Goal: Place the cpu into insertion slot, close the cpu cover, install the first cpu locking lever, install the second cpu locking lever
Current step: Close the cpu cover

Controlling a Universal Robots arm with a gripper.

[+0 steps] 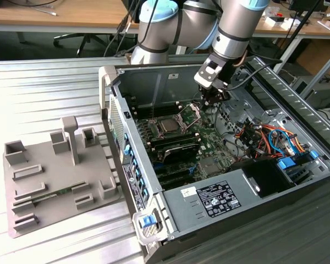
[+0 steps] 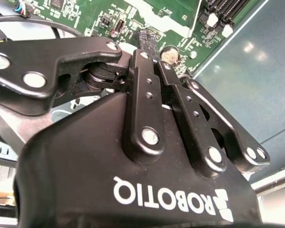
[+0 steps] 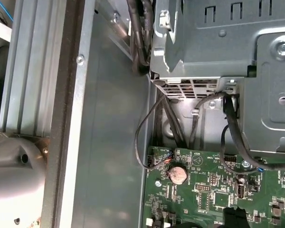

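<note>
Your cpu is lying in its slot; the cover is standing open.
In the exterior view, inside the computer case (image 1: pixel 126 181), the cpu (image 1: pixel 168 125) is sitting flat in the insertion slot (image 1: pixel 159 124), so step one is looking done; the cpu cover (image 1: pixel 190 114) is tipping up on its hinge, so I think closing it and both locking levers are waiting; your gripper (image 1: pixel 213 102) is hanging just beside the cover, on the exterior view's right; in the second wrist view its fingers (image 2: pixel 143 71) are pressing together, pinching nothing I can see.
</note>
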